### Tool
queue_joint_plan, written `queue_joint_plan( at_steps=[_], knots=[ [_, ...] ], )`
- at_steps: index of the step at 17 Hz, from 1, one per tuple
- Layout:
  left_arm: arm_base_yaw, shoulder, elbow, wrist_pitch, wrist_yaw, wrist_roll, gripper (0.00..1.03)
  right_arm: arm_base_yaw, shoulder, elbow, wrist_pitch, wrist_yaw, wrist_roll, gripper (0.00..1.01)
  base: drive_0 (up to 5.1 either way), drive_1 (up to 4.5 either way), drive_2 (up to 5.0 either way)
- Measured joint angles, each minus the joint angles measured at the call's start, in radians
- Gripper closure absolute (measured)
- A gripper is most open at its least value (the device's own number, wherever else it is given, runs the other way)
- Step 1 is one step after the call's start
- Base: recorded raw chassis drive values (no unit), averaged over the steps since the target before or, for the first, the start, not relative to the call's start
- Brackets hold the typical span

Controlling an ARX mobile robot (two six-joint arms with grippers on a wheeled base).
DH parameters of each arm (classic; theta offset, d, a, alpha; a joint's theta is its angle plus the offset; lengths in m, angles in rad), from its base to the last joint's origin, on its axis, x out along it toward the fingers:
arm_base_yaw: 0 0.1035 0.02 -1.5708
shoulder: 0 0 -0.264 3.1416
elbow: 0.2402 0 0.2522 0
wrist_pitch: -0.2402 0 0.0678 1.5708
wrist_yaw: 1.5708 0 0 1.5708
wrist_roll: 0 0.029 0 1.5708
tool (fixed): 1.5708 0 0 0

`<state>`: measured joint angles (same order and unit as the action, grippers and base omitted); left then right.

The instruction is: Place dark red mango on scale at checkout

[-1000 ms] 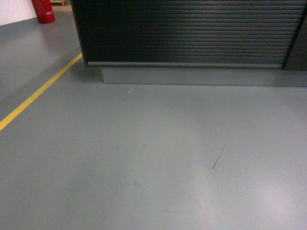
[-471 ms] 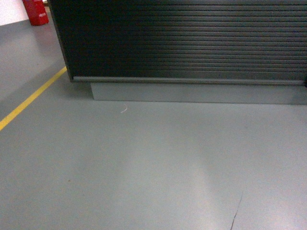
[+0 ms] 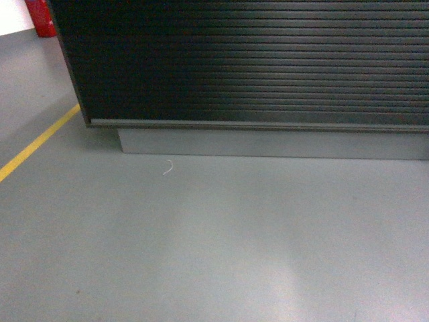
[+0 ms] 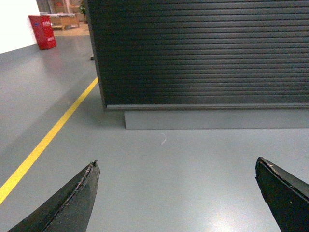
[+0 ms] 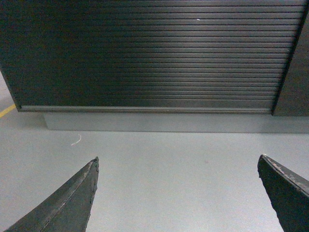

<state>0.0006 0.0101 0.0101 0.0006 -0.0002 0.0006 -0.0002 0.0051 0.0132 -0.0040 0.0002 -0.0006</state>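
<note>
Black ribbed checkout (image 3: 255, 60) front dead ahead of both grippers; mango, scale out of view. Left gripper (image 4: 178, 193) released, empty; right gripper (image 5: 178, 193) likewise. Both arms nearer.

The upper part of the view is filled by the black checkout counter with a horizontally ribbed dark front (image 3: 255, 60), carried on a recessed grey plinth (image 3: 268, 143). A small pale curled thread (image 3: 167, 168) is seen on the smooth grey floor (image 3: 221, 248) just before the plinth's left end. Left of the counter, a yellow floor line (image 3: 37, 144) runs diagonally, and a red object (image 3: 41, 17) is cut off at the top left corner.
</note>
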Motion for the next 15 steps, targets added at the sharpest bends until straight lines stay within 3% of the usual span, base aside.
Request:
queue_joint_plan(
  at_steps=[15],
  knots=[
    [0.000, 0.000, 0.000, -0.004, 0.000, 0.000, 0.05, 0.000, 0.000, 0.000, 0.000, 0.000, 0.000, 0.03, 0.0, 3.38, -3.3]
  ],
)
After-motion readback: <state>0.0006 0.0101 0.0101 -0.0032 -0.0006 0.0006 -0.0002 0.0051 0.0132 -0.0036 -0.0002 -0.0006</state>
